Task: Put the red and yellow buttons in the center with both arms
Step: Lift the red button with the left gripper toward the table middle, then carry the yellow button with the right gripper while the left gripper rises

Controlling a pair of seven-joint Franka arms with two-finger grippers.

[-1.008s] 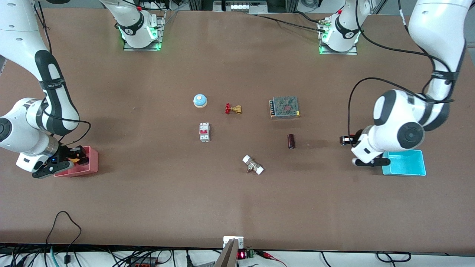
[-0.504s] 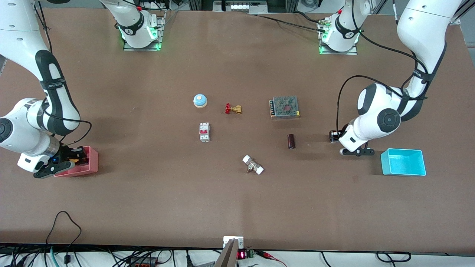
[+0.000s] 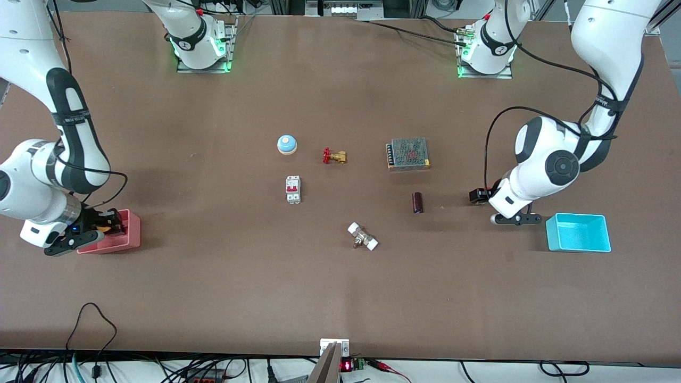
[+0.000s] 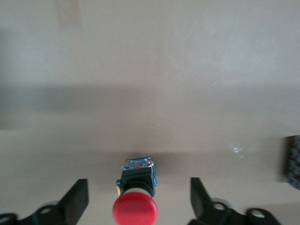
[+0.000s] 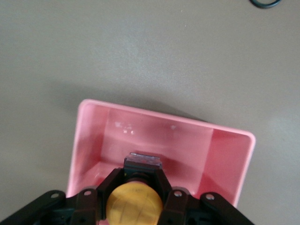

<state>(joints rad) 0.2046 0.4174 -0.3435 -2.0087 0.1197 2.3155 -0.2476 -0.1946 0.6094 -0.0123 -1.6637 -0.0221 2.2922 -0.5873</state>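
Left wrist view: left gripper open around red button; right gripper clamped on yellow button in pink bin.

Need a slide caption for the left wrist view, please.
Open left gripper straddling the red-capped push button, its dark body standing on the bare matte brown tabletop.

A blue bell, brass valve, mesh-topped box, white breaker, dark cylinder and white-ended fitting lie mid-surface, between a pink bin and a cyan bin.
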